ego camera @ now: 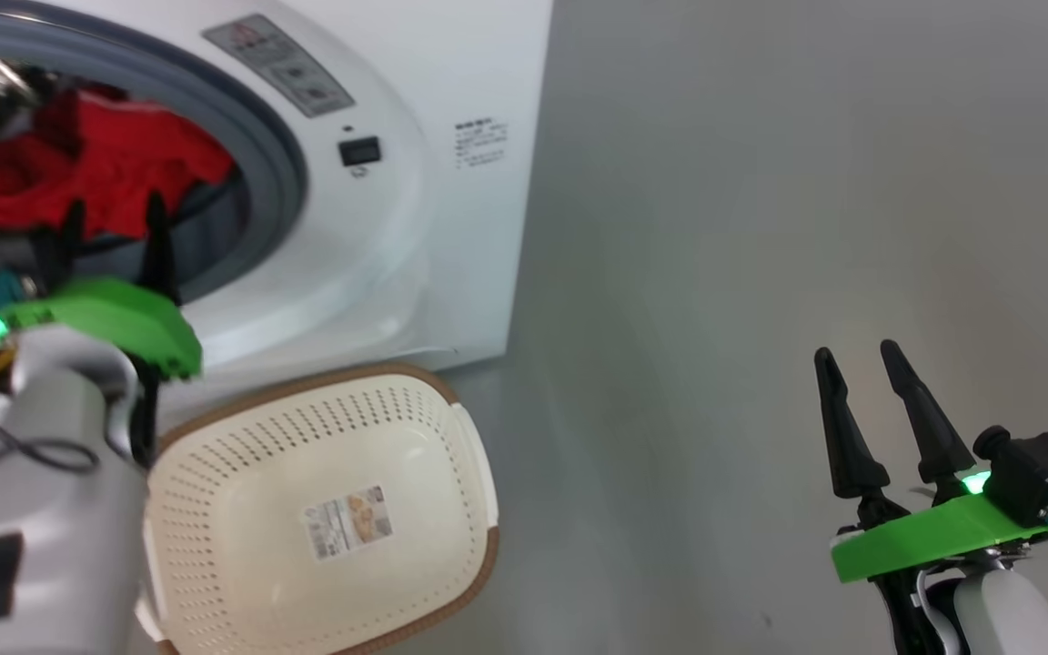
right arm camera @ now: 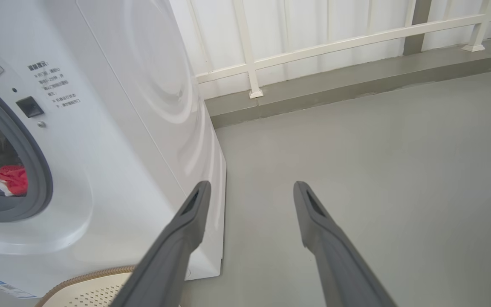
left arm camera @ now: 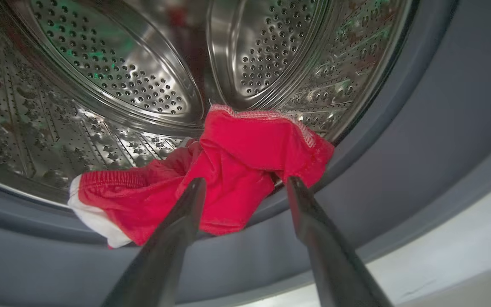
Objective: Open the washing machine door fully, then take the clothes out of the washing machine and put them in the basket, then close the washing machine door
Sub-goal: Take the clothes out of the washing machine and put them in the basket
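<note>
- Head view: the left gripper is wide open and empty, with the clothes just ahead of it. The right gripper is also open and empty, well apart from them.
- Left wrist view: the clothes lie straight ahead on the lip of the drum, stretched crosswise to the gripper.
- Right wrist view: the clothes are far to the left of the right gripper, so the left arm is nearer.

We see red fabric clothes in the white washing machine; our spread left gripper is at them. Cream perforated basket below.

basket corner behind forearm; washing machine labels illegible
</note>
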Robot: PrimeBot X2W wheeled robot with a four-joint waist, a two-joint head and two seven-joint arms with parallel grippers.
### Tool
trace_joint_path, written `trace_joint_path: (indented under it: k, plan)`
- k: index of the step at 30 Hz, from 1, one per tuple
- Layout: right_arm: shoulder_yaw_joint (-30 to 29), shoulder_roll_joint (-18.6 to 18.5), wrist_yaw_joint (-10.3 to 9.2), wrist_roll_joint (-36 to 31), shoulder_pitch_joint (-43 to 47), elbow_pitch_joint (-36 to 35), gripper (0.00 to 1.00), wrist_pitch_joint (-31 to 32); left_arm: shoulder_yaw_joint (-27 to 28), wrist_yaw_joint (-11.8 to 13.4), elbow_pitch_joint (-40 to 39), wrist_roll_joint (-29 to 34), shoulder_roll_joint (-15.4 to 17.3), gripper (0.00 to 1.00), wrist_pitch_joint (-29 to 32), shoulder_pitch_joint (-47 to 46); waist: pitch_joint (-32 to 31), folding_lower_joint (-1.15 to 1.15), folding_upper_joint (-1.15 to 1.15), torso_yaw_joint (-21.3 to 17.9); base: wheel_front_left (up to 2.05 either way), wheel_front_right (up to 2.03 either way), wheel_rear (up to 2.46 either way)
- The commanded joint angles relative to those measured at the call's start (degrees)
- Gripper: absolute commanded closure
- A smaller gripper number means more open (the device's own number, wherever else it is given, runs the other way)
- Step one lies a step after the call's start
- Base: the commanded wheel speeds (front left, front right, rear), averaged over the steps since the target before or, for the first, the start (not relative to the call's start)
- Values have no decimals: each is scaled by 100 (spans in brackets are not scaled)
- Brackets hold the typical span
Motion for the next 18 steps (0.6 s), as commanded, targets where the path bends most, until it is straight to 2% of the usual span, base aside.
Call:
trace_joint_path:
  k: [1, 10, 18]
  plan:
    - [135, -16, 36, 12, -132, -152, 0, -50, 119, 65, 80, 49, 298, 0, -21, -294, 390, 0, 0, -298, 0, 0, 0]
    - [187, 54, 36, 47, -348, -196, 0, -50, -41, 267, 1212, 190, 668, 0, 138, -1320, 726, 0, 0, -503, 0, 0, 0]
    - [206, 83, 36, 58, -403, -213, 0, -50, -158, 446, 1556, 272, 918, 0, 301, -1513, 864, 0, 0, -612, 0, 0, 0]
